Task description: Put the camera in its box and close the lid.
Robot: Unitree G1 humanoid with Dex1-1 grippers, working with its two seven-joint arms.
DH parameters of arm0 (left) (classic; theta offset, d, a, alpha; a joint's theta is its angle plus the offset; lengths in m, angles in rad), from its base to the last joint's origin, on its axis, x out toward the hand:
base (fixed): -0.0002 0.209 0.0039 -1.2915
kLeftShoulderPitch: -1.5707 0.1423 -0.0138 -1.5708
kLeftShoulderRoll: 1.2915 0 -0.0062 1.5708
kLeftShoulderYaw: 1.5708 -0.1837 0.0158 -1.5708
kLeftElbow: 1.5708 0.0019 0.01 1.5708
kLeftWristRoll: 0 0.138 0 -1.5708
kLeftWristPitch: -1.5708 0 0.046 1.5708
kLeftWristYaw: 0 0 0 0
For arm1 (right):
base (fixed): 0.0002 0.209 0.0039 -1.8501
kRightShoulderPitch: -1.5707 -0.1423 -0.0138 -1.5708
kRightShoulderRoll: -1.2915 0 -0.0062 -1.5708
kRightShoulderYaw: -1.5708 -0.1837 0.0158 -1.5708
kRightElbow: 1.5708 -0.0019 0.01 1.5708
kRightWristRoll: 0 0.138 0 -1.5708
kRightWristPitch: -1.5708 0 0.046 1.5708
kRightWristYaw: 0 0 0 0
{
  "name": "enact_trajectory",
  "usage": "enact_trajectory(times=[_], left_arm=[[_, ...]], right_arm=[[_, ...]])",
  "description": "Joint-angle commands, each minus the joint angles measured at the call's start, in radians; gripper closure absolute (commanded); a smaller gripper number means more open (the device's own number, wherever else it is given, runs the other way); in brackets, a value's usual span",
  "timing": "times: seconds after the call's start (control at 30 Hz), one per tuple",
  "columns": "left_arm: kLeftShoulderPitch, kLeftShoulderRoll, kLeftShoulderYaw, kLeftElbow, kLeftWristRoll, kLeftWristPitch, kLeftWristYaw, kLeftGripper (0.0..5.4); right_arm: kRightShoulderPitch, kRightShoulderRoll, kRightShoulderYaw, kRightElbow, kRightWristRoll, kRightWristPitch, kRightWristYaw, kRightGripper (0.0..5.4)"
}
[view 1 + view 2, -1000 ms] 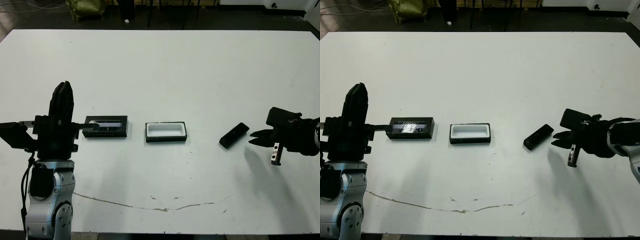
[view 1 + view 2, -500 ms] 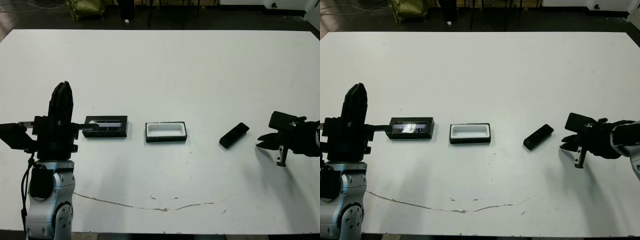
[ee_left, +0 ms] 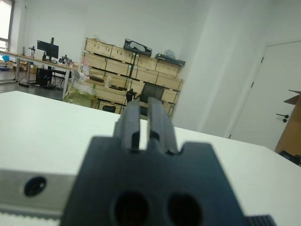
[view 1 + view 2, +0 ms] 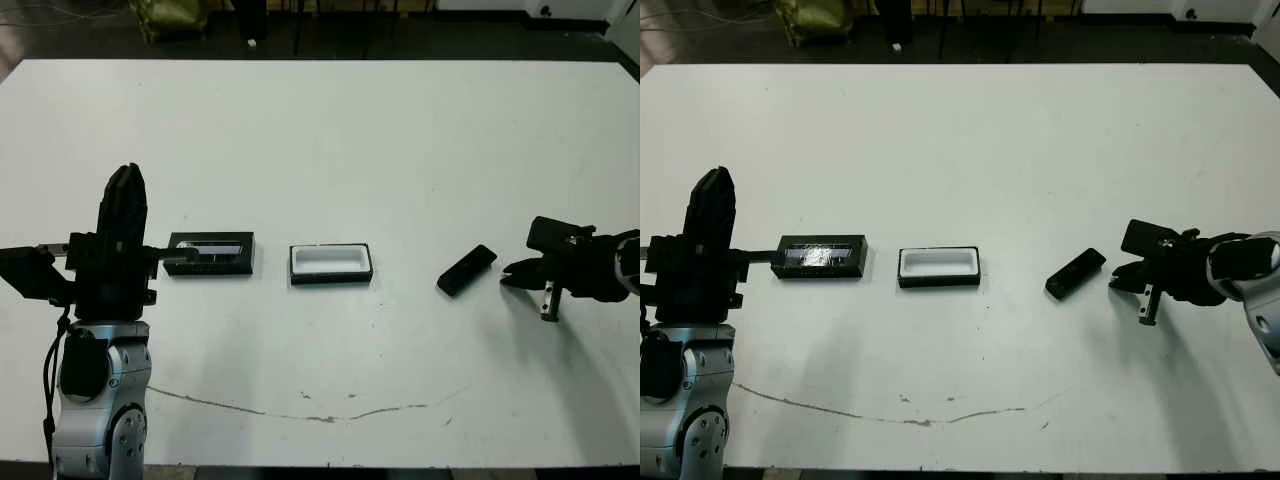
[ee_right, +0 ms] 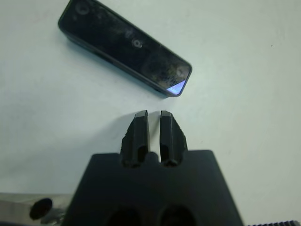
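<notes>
White table (image 4: 330, 150) | lid (image 4: 211, 254) at left | open box (image 4: 331, 264) just right of it | camera (image 4: 467, 270) lying angled, well right | thin crack (image 4: 300, 408) along near edge

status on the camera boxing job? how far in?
Early. Nothing is done: the camera lies loose on the table, well right of the box, which is open and empty. The lid lies flat left of the box. In hand: the right end effector sits just short of the camera, fingers nearly together, holding nothing. Left: grasp camera, place it in box, fit lid.
</notes>
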Motion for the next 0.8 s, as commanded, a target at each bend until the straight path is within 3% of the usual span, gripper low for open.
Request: enact_trajectory(times=[0.03,0.8], left_arm=[[0.012,0.005,0.000,0.020,0.010,-0.005,-0.003,5.39],[0.019,0.002,-0.006,0.022,0.003,-0.007,-0.005,5.39]], right_arm=[[0.008,0.038,0.043,0.054,-0.028,-0.008,0.013,5.40],[-0.136,0.181,0.087,0.267,-0.101,-0.120,-0.002,5.40]])
